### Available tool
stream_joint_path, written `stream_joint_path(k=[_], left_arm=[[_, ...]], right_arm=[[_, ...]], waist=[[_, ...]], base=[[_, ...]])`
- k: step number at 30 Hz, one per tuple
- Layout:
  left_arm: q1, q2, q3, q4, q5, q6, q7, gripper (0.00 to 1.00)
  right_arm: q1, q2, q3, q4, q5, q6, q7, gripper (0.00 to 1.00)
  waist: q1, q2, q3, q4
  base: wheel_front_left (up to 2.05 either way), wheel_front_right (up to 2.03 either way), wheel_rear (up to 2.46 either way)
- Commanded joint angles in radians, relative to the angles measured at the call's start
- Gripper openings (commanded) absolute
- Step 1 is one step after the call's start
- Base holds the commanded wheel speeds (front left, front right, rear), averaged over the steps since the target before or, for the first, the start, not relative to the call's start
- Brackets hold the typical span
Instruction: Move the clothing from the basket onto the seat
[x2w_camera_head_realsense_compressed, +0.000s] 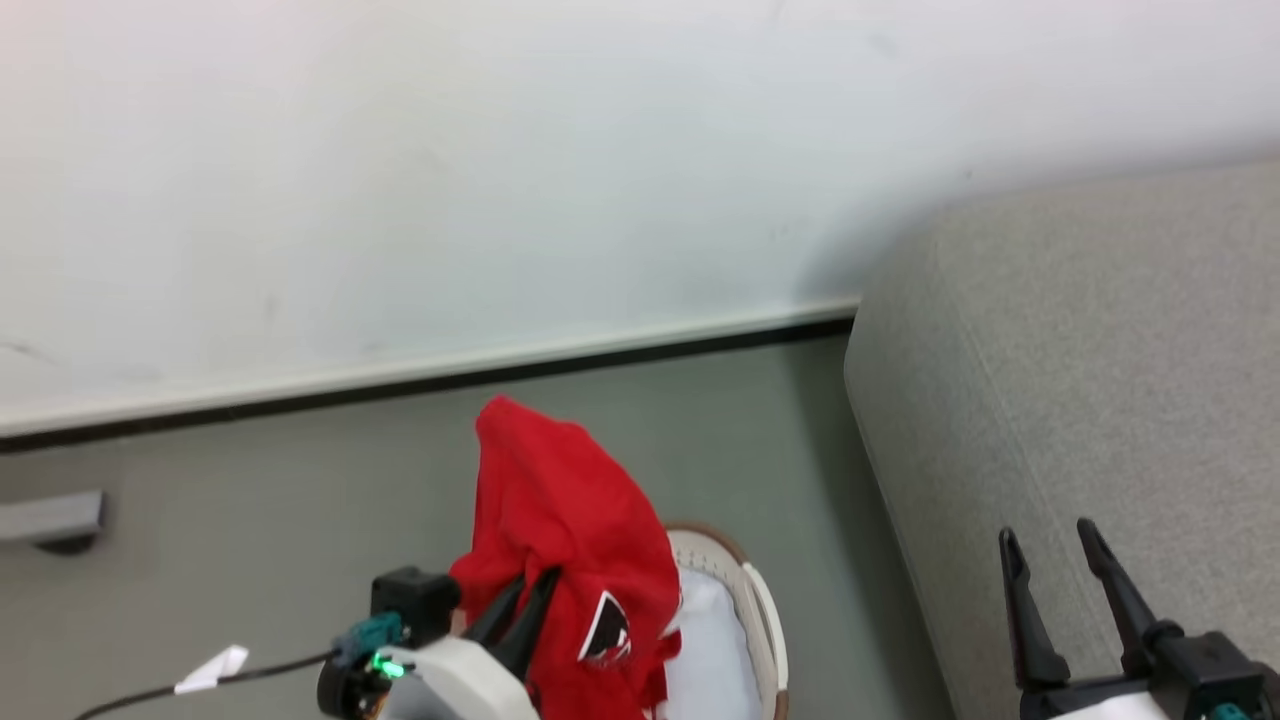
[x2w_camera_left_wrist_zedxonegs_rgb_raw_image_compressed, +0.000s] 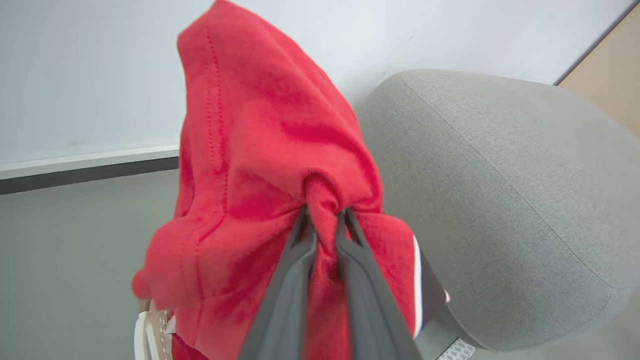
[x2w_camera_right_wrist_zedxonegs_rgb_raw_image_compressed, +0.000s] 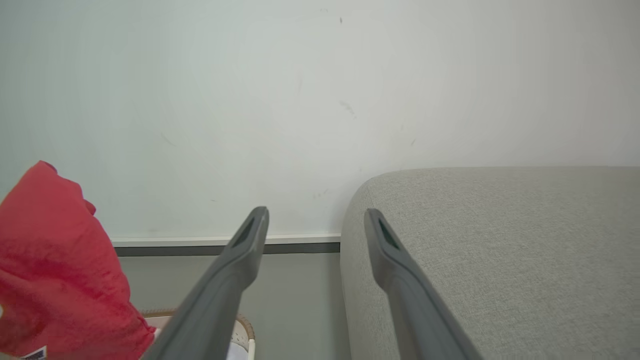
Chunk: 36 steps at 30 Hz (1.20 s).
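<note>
– Checking surface and room: what is seen?
– Grey-green floor (x2w_camera_head_realsense_compressed: 300, 520) is seen, bounded by a white wall (x2w_camera_head_realsense_compressed: 500, 150) with a pale skirting strip (x2w_camera_head_realsense_compressed: 400, 372) edged dark. One grey seat (x2w_camera_head_realsense_compressed: 1100, 380) is set against the wall, at the right.
– Counts?
– One basket (x2w_camera_head_realsense_compressed: 765, 620) is counted, standing on the floor left of the seat, near but apart. One piece of red clothing (x2w_camera_head_realsense_compressed: 560, 520) is seen, held up over the basket, lower end reaching down to it. One black-and-white emblem (x2w_camera_head_realsense_compressed: 607, 628) is shown on it. Two grippers are counted.
– Gripper states?
– Left gripper (x2w_camera_left_wrist_zedxonegs_rgb_raw_image_compressed: 325, 212) is pinched on a bunched fold of the clothing. Right gripper (x2w_camera_head_realsense_compressed: 1045, 532) is spread wide, nothing held, seen against the seat.
</note>
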Motion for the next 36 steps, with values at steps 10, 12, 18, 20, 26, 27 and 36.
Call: stream_joint_path(k=[10,12,18,20,26,27,36], left_arm=[[0.119,0.076,0.024,-0.182,-0.032,0.068,0.018,0.0],[0.128,0.088,0.028,-0.212,-0.035,0.08,0.024,0.0],[0.138,0.112,0.033,-0.291,-0.036,0.1,0.037,0.0],[0.14,0.121,0.032,-0.324,-0.035,0.103,0.042,0.0],[0.112,0.146,0.014,-0.43,-0.012,0.094,0.08,0.0],[0.105,0.149,0.01,-0.446,-0.008,0.089,0.087,0.0],[0.053,0.145,-0.049,-0.518,0.022,0.021,0.122,0.0]], right_arm=[[0.078,-0.003,-0.001,-0.005,-0.037,-0.002,0.001,1.0],[0.081,-0.003,0.003,-0.007,-0.038,-0.002,0.001,1.0],[0.065,-0.003,0.03,-0.017,-0.054,-0.002,0.001,1.0],[0.052,-0.003,0.049,-0.021,-0.061,-0.002,0.001,1.0],[-0.011,-0.074,0.2,-0.007,-0.025,-0.002,0.001,1.0],[-0.028,-0.094,0.241,-0.003,-0.001,-0.002,0.001,1.0],[-0.225,-0.317,0.671,-0.044,0.38,-0.002,0.079,1.0]], waist=[[0.0004,0.0,-0.138,0.001],[0.0004,0.0,-0.144,0.0],[0.0004,0.0,-0.147,-0.002],[0.0004,0.0,-0.148,-0.003],[0.0004,0.0,-0.147,0.002],[0.0004,0.0,-0.147,0.005],[0.0004,0.0,-0.147,0.023]], base=[[0.0,0.0,0.0],[0.0,0.0,0.0],[0.0,0.0,0.0],[0.0,0.0,0.0],[0.0,0.0,0.0],[0.0,0.0,0.0],[0.0,0.0,0.0]])
